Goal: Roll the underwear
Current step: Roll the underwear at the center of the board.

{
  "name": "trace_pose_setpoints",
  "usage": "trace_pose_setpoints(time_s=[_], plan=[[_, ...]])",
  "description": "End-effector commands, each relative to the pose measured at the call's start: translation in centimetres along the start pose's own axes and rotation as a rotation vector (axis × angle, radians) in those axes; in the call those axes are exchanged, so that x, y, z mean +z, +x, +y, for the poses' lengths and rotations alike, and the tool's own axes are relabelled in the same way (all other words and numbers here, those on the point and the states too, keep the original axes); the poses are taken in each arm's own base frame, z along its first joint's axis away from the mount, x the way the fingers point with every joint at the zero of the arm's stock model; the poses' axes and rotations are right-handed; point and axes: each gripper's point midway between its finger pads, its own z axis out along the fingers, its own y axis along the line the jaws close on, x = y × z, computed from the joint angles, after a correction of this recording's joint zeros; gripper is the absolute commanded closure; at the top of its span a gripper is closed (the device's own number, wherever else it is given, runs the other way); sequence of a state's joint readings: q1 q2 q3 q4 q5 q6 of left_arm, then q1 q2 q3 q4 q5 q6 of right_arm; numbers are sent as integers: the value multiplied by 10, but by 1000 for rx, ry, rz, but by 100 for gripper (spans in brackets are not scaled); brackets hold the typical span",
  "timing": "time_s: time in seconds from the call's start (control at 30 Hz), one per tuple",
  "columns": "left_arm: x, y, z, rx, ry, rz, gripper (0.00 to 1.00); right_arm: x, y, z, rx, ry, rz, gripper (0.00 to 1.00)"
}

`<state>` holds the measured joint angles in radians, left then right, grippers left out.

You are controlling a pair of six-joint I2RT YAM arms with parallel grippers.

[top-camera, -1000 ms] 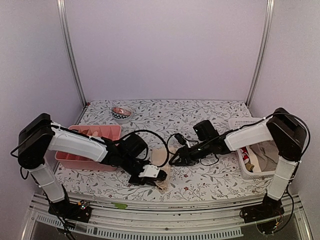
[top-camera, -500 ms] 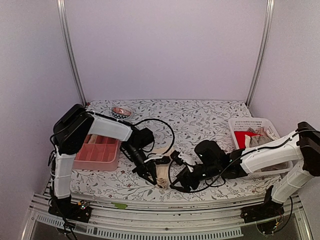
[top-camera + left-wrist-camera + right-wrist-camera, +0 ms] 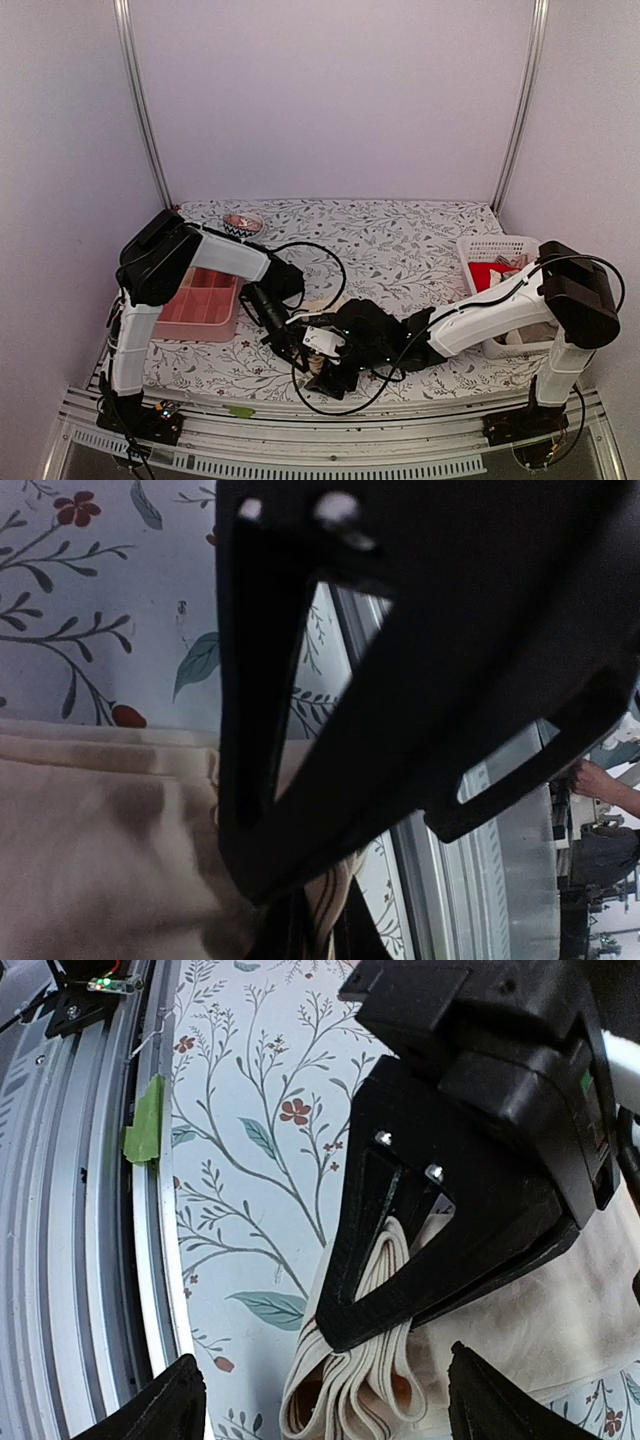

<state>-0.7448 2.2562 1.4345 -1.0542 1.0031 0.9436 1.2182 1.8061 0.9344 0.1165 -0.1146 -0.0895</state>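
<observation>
Cream underwear [image 3: 430, 1360] lies half rolled near the front edge of the floral tabletop [image 3: 400, 240], about centre, folded layers showing at its near end. Left tool [image 3: 338, 1335] is pinched tight on that folded end. Right tool [image 3: 335, 1410] has its fingers [image 3: 180, 1400] spread wide to either side of the roll, gripping nothing. Pink tray [image 3: 205, 300] sits at left, white basket [image 3: 500, 250] at right, both well apart from the cloth.
</observation>
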Motion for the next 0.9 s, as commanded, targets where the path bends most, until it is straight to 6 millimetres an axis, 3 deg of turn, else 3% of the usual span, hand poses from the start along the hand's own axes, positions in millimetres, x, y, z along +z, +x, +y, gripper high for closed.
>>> trace_pose_setpoints(time_s=[0.0,0.27,0.33,0.4,0.43,0.47,0.53,0.7,0.87], plan=[[5,21,7,-50,4,59,100,13,1,-1,-93,18,19,20],[3,24,10,-63,-1,54,100,27,24,3,-149,40,97,55],[2,24,10,-64,-4,50,100,27,22,2,-150,45,92,71],[-1,22,11,-60,-13,43,100,26,20,4,-153,38,89,95],[-4,19,11,-52,-22,37,100,25,19,6,-150,24,85,100],[-8,15,11,-41,-36,26,97,24,18,9,-137,-1,83,100],[-21,3,10,-16,-78,-6,83,24,20,17,-86,-77,93,100],[-83,-35,10,77,-286,-150,57,15,24,27,124,-246,107,100],[-168,-56,3,188,-593,-325,52,16,26,13,358,-351,160,100]])
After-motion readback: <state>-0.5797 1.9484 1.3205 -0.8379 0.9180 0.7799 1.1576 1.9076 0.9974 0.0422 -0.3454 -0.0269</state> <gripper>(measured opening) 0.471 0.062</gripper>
